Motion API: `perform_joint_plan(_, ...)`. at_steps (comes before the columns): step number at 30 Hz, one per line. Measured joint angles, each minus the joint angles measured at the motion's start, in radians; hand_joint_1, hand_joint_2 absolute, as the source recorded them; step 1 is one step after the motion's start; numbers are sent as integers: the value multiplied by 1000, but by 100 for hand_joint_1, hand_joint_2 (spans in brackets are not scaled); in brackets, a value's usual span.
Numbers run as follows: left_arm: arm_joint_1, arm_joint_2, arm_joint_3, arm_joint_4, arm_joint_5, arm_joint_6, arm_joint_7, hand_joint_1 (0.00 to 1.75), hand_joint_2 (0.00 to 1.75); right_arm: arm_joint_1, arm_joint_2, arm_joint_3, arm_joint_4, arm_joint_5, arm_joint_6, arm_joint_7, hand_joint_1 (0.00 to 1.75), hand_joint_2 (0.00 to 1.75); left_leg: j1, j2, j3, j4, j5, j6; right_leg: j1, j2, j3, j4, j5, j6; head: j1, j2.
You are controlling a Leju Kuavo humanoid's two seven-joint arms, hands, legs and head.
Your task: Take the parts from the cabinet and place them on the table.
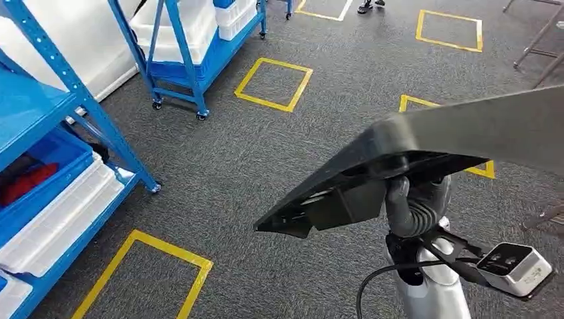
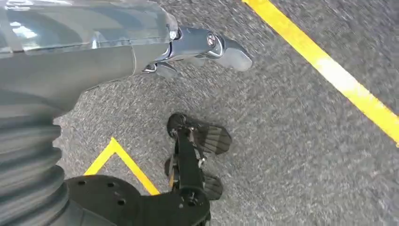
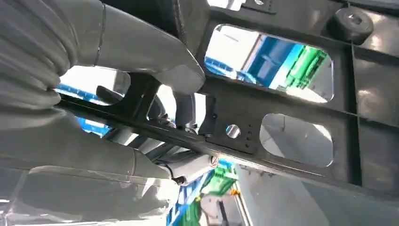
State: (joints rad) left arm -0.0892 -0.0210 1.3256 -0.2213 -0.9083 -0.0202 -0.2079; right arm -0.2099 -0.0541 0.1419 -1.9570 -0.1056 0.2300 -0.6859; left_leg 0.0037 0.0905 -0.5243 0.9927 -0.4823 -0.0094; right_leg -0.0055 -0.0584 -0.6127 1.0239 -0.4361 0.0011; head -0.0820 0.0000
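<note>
Right hand is gripping a large dark grey panel from beneath, fingers wrapping round a rib on its underside. Panel is sitting tilted above the hand, its low corner jutting out to the hand's left, its high end running off past the hand's right. Cut-out windows in the panel's frame are showing in the right wrist view. Left hand is hanging over grey carpet, holding nothing, fingers lying fairly straight, a yellow floor line just beyond the fingertips. Blue shelving with white bins is standing well away, far to the right hand's left.
</note>
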Motion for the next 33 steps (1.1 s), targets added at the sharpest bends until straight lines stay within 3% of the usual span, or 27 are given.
perform_joint_plan(2, -1, 0, 0, 0, -2, 2, 2, 0, 175, 0, -3, 3, 6, -7, -7, -1, 175, 175, 1, 20, 7, -4, -3, -10, 6, 22, -4, 2, -4, -9, 0, 0)
perform_joint_plan(3, -4, 0, 0, 0, -4, 2, 2, 0, 175, -2, -4, 4, 7, -8, -13, -2, 175, 175, 2, 30, 13, -4, -8, -18, 0, 35, -1, -6, -1, -17, 0, 0)
perform_joint_plan(4, -6, -1, 0, 0, -8, 2, 2, 0, 175, -1, -4, 6, 7, -8, -21, -5, 175, 175, 9, -2, 10, 9, -21, -22, -5, 43, 5, -11, 3, -22, 0, 0)
perform_joint_plan(5, -4, -2, 0, 0, -11, -1, 2, 0, 175, -3, -5, 8, 7, -8, -26, -10, 175, 175, 9, -43, -10, 55, -54, -22, -5, 51, 5, -11, 3, -30, 0, 0)
perform_joint_plan(6, -3, -2, -1, 0, -15, -2, 2, 0, 175, -1, -5, 11, 7, -8, -32, -10, 175, 175, 11, -63, -44, 129, -94, -23, -4, 59, 4, -11, 3, -35, 0, 0)
perform_joint_plan(8, 4, -2, -1, 0, -21, 0, 6, 0, 175, 10, -5, 14, 7, -4, -31, -10, 175, 175, 10, -79, -126, 293, -157, -25, 1, 85, 4, -10, 2, -37, 0, 0)
perform_joint_plan(9, 7, -2, -1, 0, -22, 2, 10, 0, 175, 16, -5, 16, 7, -3, -29, -10, 175, 175, 10, -81, -148, 328, -156, -24, 3, 99, 4, -9, 2, -37, 0, 0)
perform_joint_plan(10, 8, -3, -2, 0, -23, 3, 13, 0, 175, 20, -5, 19, 7, -3, -23, -10, 175, 175, 10, -81, -147, 314, -131, -22, 3, 112, 4, -6, 2, -37, 0, 0)
perform_joint_plan(12, 7, -5, -3, 0, -25, 3, 15, 0, 175, 21, -4, 27, 7, -3, -11, -10, 175, 175, 10, -91, -86, 155, -29, -15, 3, 143, 5, 0, 0, -36, 0, 0)
perform_joint_plan(13, 7, -5, -3, 0, -25, 3, 15, 0, 175, 20, -4, 30, 7, -3, -11, -11, 175, 175, 10, -123, -49, 68, 15, -11, 2, 155, 5, 3, -2, -33, 0, 0)
perform_joint_plan(14, 6, -5, -3, 0, -25, 3, 15, 0, 175, 19, -4, 35, 8, -3, -8, -11, 175, 175, 12, -174, -35, 34, 3, -7, 4, 165, 2, 6, -3, -28, 0, 0)
perform_joint_plan(16, 6, -8, -3, 0, -26, 3, 14, 0, 175, 11, -4, 46, 13, -4, -8, -11, 175, 175, 8, -161, -30, 20, 6, -6, -3, 186, -7, 8, 1, -15, 0, 0)
perform_joint_plan(18, 1, -9, -5, 0, -32, -2, 7, 0, 175, 10, -5, 47, 15, -4, -16, -11, 175, 175, 5, -142, -26, 16, 10, 8, -6, 208, -9, -1, 7, 1, 0, 0)
perform_joint_plan(19, -2, -11, -5, 0, -33, -3, 4, 0, 175, 8, -7, 48, 15, -2, -21, -11, 175, 175, 17, -125, -22, 3, 20, 17, -5, 190, -10, 11, 2, 3, 0, 0)
perform_joint_plan(20, -3, -11, -5, 0, -34, -6, 2, 0, 175, 2, -12, 50, 14, 0, -27, -11, 175, 175, 13, -116, -20, -2, 22, 20, 2, 130, -25, 39, -20, 6, 0, 0)
perform_joint_plan(21, -1, -11, -5, 0, -34, -6, 1, 0, 175, -4, -13, 56, 14, 1, -31, -11, 175, 175, 11, -102, -20, -2, 21, 28, 1, 95, -57, 101, -59, 10, 0, 0)
perform_joint_plan(23, 5, -10, -5, 0, -32, -6, 2, 0, 175, 0, -16, 63, 15, 8, -32, -11, 175, 175, 6, -74, -21, -1, 19, 30, -6, 71, -131, 251, -126, 18, 0, 0)
perform_joint_plan(24, 6, -10, -5, 0, -31, -5, 4, 0, 175, 5, -19, 65, 15, 10, -32, -11, 175, 175, 5, -60, -21, -1, 18, 30, -9, 69, -155, 299, -136, 21, 0, 0)
perform_joint_plan(25, 6, -10, -5, 0, -31, -2, 6, 0, 175, 8, -21, 68, 15, 12, -31, -11, 175, 175, 5, -48, -21, -1, 17, 29, -12, 66, -154, 296, -122, 24, 0, 0)
perform_joint_plan(26, 6, -10, -5, 0, -31, -1, 7, 0, 175, 9, -23, 69, 15, 13, -31, -11, 175, 175, 5, -36, -19, 0, 14, 26, -14, 62, -130, 248, -89, 25, 0, 0)
perform_joint_plan(27, 5, -11, -5, 0, -31, 0, 8, 0, 175, 8, -25, 72, 14, 14, -31, -11, 175, 175, 5, -23, -16, 1, 11, 24, -15, 51, -79, 157, -43, 24, 0, 0)
perform_joint_plan(28, 4, -11, -5, 0, -31, 0, 8, 0, 175, 8, -26, 72, 14, 14, -31, -11, 175, 175, 5, -14, -12, 2, 7, 19, -15, 25, -27, 64, -5, 22, 0, 0)
perform_joint_plan(29, 4, -11, -5, 0, -31, 0, 8, 0, 175, 7, -27, 72, 14, 14, -31, -11, 175, 175, 1, -6, -8, 4, 2, 14, -5, -37, 1, 6, -16, 16, 0, 0)
perform_joint_plan(30, 4, -11, -5, 0, -31, 0, 8, 0, 175, 7, -27, 74, 14, 15, -31, -10, 175, 175, -6, 1, -7, 8, -3, 6, -1, -26, 1, 3, -10, 4, 0, 0)
perform_joint_plan(33, 3, -11, -5, 0, -31, 0, 9, 0, 175, 7, -28, 78, 14, 15, -31, -11, 175, 175, -4, 33, 3, 3, -9, -7, 7, 13, -4, 5, -11, -9, 0, 0)
